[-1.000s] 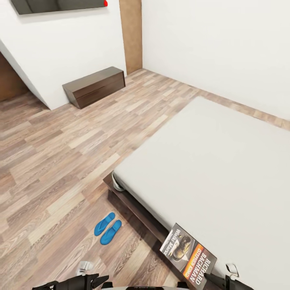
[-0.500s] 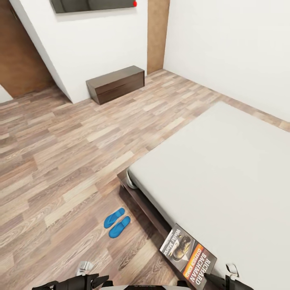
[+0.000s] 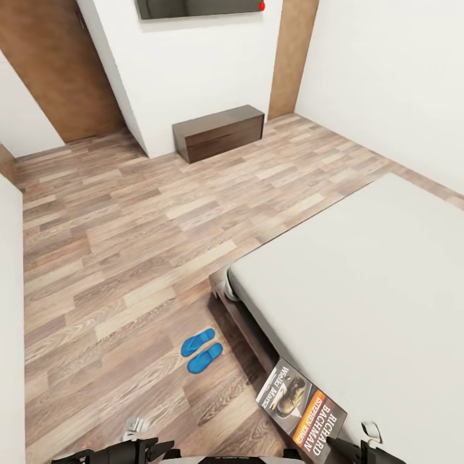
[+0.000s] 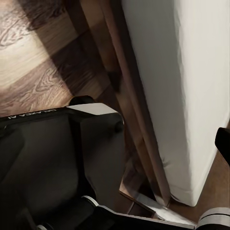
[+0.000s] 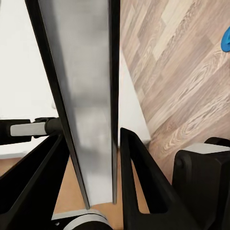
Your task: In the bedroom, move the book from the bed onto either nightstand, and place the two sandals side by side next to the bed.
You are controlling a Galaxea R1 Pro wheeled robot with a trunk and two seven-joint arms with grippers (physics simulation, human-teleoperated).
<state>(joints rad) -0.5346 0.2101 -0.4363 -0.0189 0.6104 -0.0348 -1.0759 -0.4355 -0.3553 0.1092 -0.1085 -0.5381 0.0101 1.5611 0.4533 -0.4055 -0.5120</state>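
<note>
your right claw (image 5: 91, 167) is clamped on the book (image 3: 301, 410) by its edge – thick, stiff-covered; the sandals (image 3: 202, 350) lie left of it – left claw's opening can't be told

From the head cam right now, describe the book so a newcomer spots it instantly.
Start at the big grey-mattressed bed. Follow its near edge toward the robot: the book sits there, clamped in the right gripper. It is a thick dark book with an orange band reading STEPHEN KING, unlike the blue sandals on the floor.

Book (image 3: 301, 411) at the bed (image 3: 361, 309) edge, two blue sandals (image 3: 202, 350) side by side on the floor (image 3: 116, 258)
</note>
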